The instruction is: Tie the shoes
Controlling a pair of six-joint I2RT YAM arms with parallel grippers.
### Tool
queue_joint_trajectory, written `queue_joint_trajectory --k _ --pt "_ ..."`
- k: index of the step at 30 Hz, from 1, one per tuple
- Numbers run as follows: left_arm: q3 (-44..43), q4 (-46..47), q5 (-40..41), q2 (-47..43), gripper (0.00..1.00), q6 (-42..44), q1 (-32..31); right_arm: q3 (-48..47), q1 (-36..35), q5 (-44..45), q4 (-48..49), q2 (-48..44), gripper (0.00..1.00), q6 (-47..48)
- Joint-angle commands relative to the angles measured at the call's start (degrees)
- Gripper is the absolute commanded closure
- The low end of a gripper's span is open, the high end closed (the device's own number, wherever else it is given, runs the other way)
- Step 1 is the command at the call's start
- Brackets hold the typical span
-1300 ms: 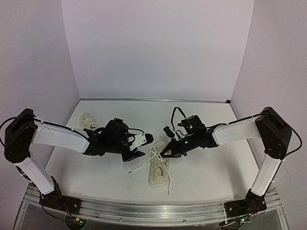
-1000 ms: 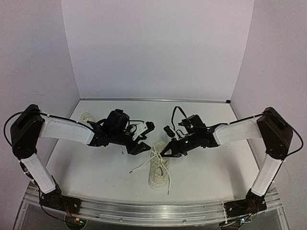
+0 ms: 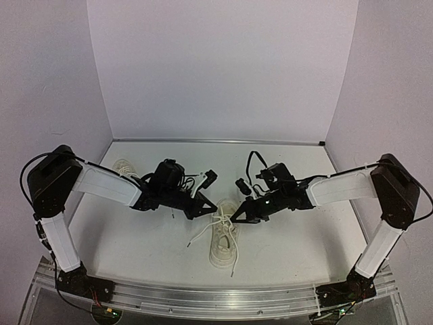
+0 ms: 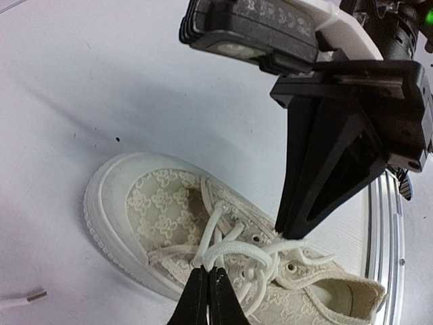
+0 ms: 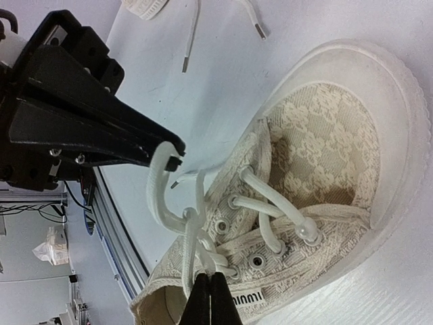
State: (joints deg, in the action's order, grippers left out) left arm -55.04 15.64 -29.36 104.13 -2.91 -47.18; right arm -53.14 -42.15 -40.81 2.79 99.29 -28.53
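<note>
One cream lace-pattern shoe [image 3: 222, 238] lies in the middle of the table, toe toward the back, with its white laces half knotted. Its mate [image 3: 124, 168] lies at the back left, partly hidden behind my left arm. My left gripper [image 3: 208, 212] is at the shoe's left side, and in the left wrist view it [image 4: 208, 279] is shut on a lace loop [image 4: 252, 248] over the tongue. My right gripper [image 3: 236, 218] is at the shoe's right side. In the right wrist view it [image 5: 210, 283] is shut on a lace strand [image 5: 189, 250] near the top eyelets.
A loose lace end [image 3: 196, 237] trails left of the shoe and another [image 3: 235, 261] runs toward the near edge. A metal rail [image 3: 216, 294] borders the near side. Lilac walls close in the back and both sides.
My left gripper moved right to the shoe and went from open to shut on the lace loop. The right gripper stayed shut at the shoe's right side.
</note>
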Motion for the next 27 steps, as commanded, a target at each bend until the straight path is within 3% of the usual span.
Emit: queue_joint_trajectory --k 1,27 --pt "2.7 1.7 3.5 -5.0 1.0 0.4 0.3 1.6 0.1 3.2 -1.0 -3.4 1.0 0.4" --pt "8.5 -1.0 17.0 -8.8 1.0 -1.2 1.7 9.7 2.1 11.7 -5.9 -10.7 1.0 -1.0"
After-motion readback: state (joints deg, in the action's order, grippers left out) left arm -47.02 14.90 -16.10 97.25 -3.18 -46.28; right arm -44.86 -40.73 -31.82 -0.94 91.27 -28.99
